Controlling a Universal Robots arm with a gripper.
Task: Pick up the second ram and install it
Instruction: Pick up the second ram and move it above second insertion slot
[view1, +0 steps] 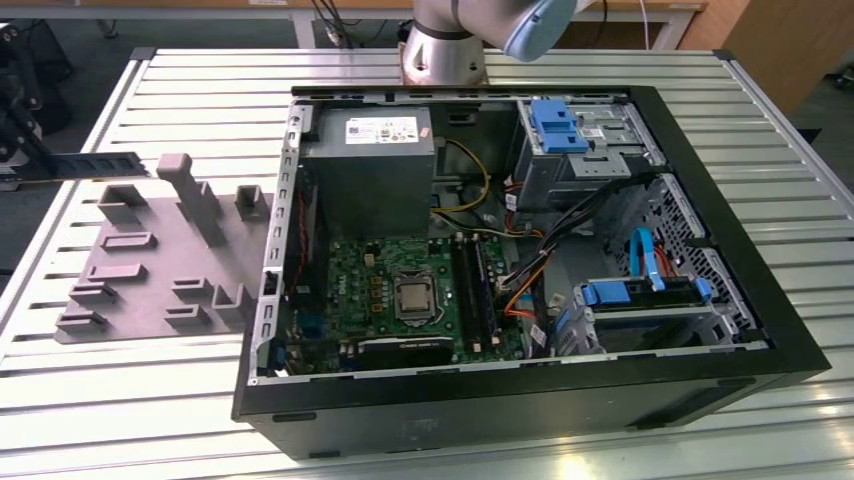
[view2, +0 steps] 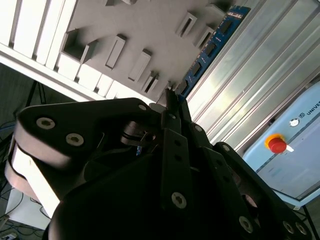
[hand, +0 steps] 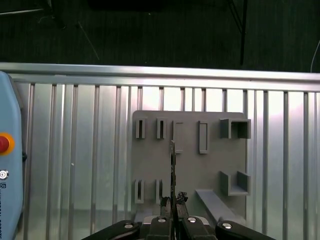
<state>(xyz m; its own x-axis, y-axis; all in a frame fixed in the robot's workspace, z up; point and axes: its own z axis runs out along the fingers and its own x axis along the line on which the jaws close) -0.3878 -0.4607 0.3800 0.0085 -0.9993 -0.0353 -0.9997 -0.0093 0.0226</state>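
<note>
First wrist view: the gripper (hand: 173, 202) is closed tight on one end of the memory stick (hand: 172, 165). The stick shows edge-on as a thin dark line running straight out ahead of the fingertips. Beyond the gripper lies a grey holder plate (hand: 210, 165) with small upright brackets and slots, resting on a ribbed metal table (hand: 75, 150). The free end of the stick lines up near one of the plate's middle slots. I cannot tell from this angle whether it touches the plate.

In the second wrist view the black fingers (view2: 176, 150) meet at a narrow point. The stick comes out from between them, a blue board with a row of dark chips along its flat face. It stretches away from the gripper along the edge of the grey plate, with the table's ribs beside it. Off to one side of the gripper sits a pale blue control box (view2: 300, 150) with a red button (view2: 276, 144).

In the exterior view the stick (view1: 94, 161) is held level, its free end just short of the tallest post (view1: 178, 175) on the plate. An open computer case (view1: 534, 395) lies on the far side of the plate from the gripper, well apart from it. Inside the case a green circuit board (view1: 360, 275) carries long black slots (view1: 470, 285).
</note>
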